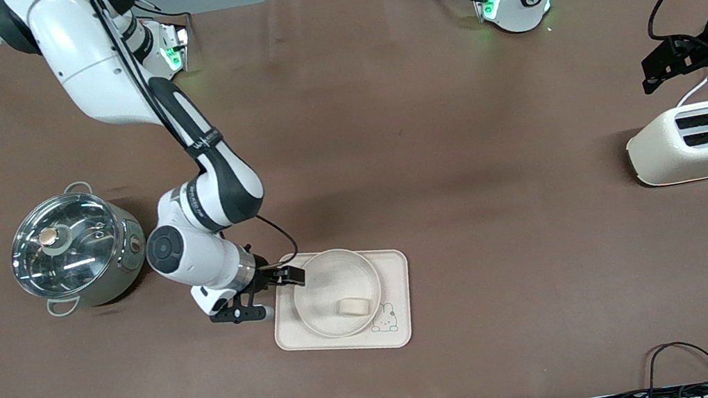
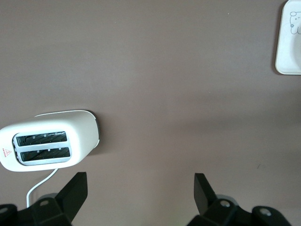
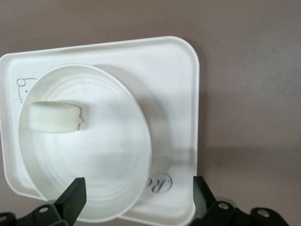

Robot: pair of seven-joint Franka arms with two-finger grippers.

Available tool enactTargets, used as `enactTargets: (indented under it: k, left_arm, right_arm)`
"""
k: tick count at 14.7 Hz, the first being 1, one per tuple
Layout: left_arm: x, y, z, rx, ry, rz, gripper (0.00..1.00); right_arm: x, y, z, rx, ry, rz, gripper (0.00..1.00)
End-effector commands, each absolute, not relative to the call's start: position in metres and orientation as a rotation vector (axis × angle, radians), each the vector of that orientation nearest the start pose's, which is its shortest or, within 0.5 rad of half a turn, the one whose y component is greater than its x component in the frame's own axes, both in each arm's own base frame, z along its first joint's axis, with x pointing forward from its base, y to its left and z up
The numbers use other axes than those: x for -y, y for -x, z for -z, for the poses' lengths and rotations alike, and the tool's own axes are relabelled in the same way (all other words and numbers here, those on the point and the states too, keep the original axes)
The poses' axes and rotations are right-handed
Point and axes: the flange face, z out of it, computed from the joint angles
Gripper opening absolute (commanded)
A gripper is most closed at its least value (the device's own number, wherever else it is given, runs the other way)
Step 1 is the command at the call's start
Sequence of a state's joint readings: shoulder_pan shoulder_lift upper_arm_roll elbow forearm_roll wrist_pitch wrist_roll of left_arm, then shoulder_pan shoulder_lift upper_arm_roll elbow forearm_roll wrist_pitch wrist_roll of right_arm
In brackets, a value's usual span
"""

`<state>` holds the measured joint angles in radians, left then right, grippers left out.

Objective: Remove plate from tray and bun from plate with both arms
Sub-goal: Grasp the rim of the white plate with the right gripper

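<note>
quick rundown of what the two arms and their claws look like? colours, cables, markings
Both arms have glossy white shells with black joint sections and bases lit green. The right arm carries small white lettering on its black forearm band, a round black cap at the wrist, and a thin black cable looping to the right claw. The left claw is black, angular, two-fingered like the right, with black cabling trailing above it.

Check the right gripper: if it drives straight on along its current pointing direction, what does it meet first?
Likely the plate: the right gripper is open, fingers either side of the plate's rim nearest it, over the tray. The bun lies farther along. Its height over the rim is unclear.
</note>
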<state>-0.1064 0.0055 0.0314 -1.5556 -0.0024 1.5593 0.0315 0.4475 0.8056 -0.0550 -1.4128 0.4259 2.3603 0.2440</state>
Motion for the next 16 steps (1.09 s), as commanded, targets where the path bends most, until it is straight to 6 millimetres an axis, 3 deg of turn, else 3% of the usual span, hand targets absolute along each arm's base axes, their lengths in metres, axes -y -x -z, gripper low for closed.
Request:
enactTargets:
  k: [1,3,5,6,7,9,16]
  left_arm:
    - [0.04,-0.554,-0.631,-0.171,3.132,-0.009,1.0]
    - [0.041,-0.554,-0.63,-0.171,3.132,-0.012,1.0]
    - [0.041,-0.554,-0.631,-0.17,3.13,-0.009,1.0]
    - [0.041,-0.554,-0.63,-0.17,3.13,-0.012,1.0]
    - [0.043,-0.554,-0.63,-0.173,3.13,-0.012,1.0]
    - [0.044,-0.554,-0.63,-0.175,3.13,-0.012,1.0]
    - [0.045,-0.554,-0.631,-0.18,3.13,-0.009,1.0]
  right_arm:
    - [-0.301,-0.701,-0.224,-0.17,2.808,0.091,0.99]
    - [-0.302,-0.705,-0.214,-0.177,2.808,0.093,0.99]
    - [-0.305,-0.705,-0.209,-0.163,2.811,0.09,0.9]
    - [-0.307,-0.705,-0.207,-0.158,2.811,0.09,0.78]
    - [-0.307,-0.705,-0.207,-0.16,2.809,0.087,0.61]
    - [-0.308,-0.705,-0.206,-0.158,2.809,0.087,0.44]
    - [-0.304,-0.705,-0.184,-0.152,2.821,0.083,0.32]
